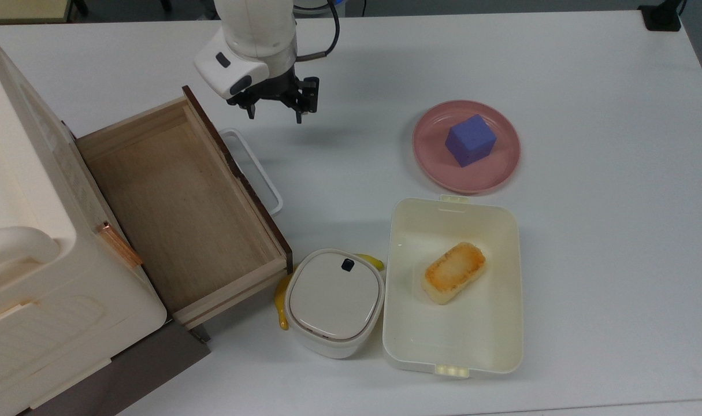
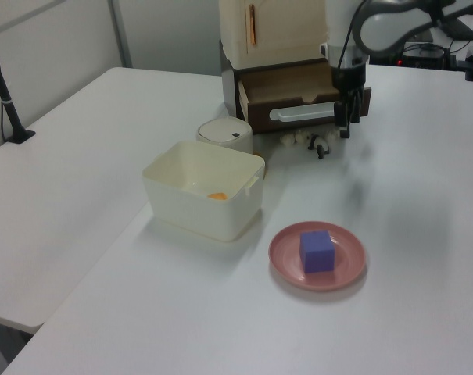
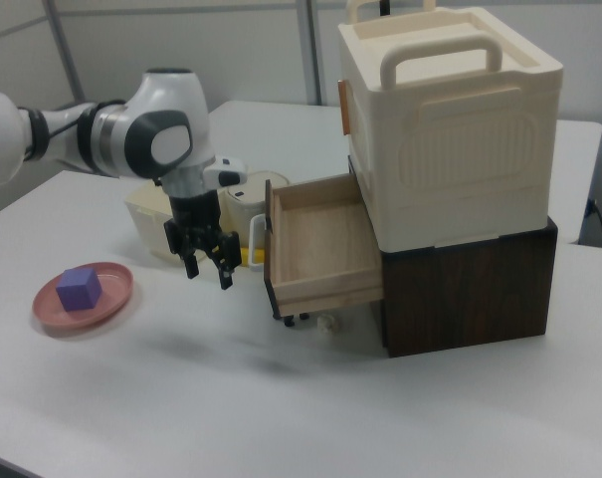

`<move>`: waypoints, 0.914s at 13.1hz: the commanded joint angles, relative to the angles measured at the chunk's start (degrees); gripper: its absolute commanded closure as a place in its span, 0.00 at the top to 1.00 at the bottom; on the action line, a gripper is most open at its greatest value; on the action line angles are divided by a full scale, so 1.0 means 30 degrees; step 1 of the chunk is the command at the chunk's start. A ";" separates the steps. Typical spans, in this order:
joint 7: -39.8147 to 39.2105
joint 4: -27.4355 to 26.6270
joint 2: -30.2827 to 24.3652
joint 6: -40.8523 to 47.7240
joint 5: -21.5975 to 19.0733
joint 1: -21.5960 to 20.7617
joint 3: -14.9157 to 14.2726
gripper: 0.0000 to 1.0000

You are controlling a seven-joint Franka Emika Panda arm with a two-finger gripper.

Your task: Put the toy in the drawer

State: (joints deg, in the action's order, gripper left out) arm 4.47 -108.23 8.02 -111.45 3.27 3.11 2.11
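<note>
I hover the gripper (image 1: 274, 111), jaws spread and empty, near the drawer (image 1: 177, 208); toy (image 2: 320, 146) looks tiny, light, rigid, so pinch its middle.

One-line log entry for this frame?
gripper: open, empty, over table by drawer front | drawer: open, empty | toy: on table below drawer front

tool (image 3: 208, 271) open, beside open drawer (image 3: 325, 244)
</note>
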 commanded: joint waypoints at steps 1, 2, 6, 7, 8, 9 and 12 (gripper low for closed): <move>0.3714 -0.4754 -0.2671 -0.4586 0.1690 -0.0714 -0.0118 0.83; 0.5234 -0.5604 -0.2848 -0.6049 0.2477 -0.0715 -0.0118 0.84; 1.0071 -0.6985 -0.2296 -0.9629 0.6078 -0.0364 -0.0118 0.88; 1.2229 -0.7337 -0.1916 -1.1089 0.7945 -0.0044 -0.0118 0.92; 1.4600 -0.7486 -0.1448 -1.2147 1.0168 0.0191 -0.0118 0.92; 1.6190 -0.7487 -0.1269 -1.2593 1.1669 0.0309 -0.0118 0.92; 2.1459 -0.7400 -0.0277 -1.3737 1.6061 0.0835 -0.0118 0.92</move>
State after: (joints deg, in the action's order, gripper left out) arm 57.20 -129.96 5.39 -149.40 42.32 4.61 2.05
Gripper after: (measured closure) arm 0.075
